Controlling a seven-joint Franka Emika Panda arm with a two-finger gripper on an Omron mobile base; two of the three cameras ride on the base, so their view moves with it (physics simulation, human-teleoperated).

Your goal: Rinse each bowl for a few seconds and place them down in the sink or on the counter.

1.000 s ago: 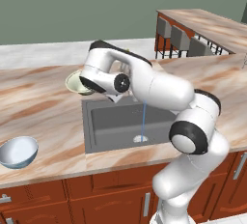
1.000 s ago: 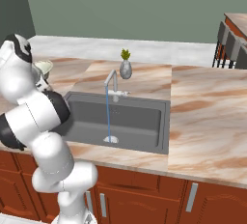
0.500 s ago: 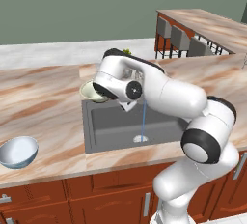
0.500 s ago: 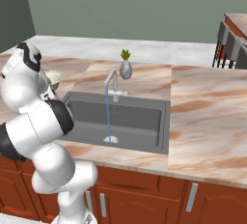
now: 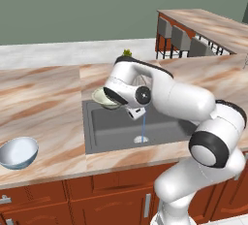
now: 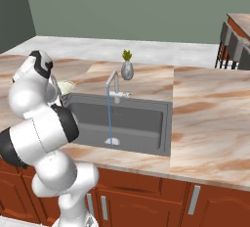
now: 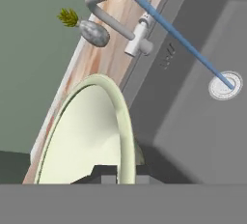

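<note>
The small pale cream-green bowl [image 5: 103, 98] hangs tilted on edge over the left rear corner of the sink [image 5: 111, 128]. My gripper [image 5: 116, 104] is shut on its rim. In the hand view the bowl [image 7: 89, 131] is close up, with my gripper [image 7: 118, 174] pinching its rim at the bottom. A thin blue water stream [image 5: 143, 129] falls from the faucet [image 6: 113, 81] to the drain [image 7: 224, 85], right of the bowl and apart from it. The larger pale blue-white bowl [image 5: 18, 152] sits upright on the counter [image 5: 43, 103] at the front left.
A small grey vase with a plant [image 6: 127, 69] stands on the counter behind the faucet. The arm's elbow and forearm reach across the right part of the sink. Bar stools [image 5: 181, 40] stand at a side counter at the far right.
The arm has carried the cream-green bowl rightward from above the counter left of the sink to over the basin's left rear corner, closer to the running water. The blue-white bowl has stayed put.
</note>
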